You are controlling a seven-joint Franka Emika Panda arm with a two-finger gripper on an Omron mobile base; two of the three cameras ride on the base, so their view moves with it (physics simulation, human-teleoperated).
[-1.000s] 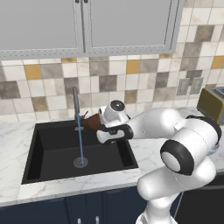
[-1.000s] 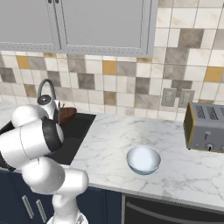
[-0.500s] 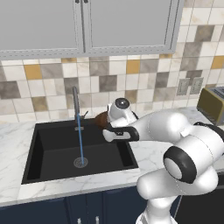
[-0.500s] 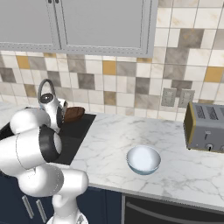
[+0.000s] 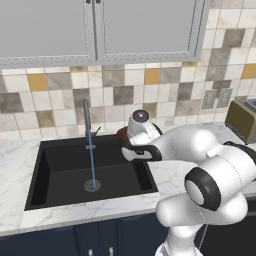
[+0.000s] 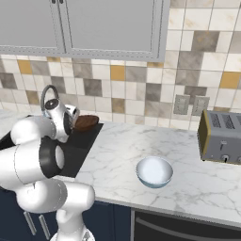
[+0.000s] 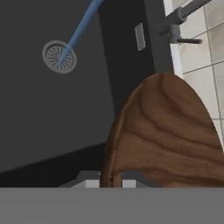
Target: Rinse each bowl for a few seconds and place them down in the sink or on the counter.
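Over the black sink (image 5: 60,170), at its right rear corner, the arm reached in from the right. Its pincer (image 7: 110,178) was clamped on the brown bowl's (image 7: 166,135) rim, the bowl held tilted on edge beside the sink's faucet (image 5: 87,117).

Brown bowl (image 6: 86,123) at sink (image 6: 84,141) edge, white bowl (image 6: 154,172) on counter (image 6: 188,155), toaster (image 6: 220,137) far right

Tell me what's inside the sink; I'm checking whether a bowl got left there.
The sink holds a round drain with a blue water stream hitting it. No bowl shows on its floor. The arm hides the sink's right rear corner.
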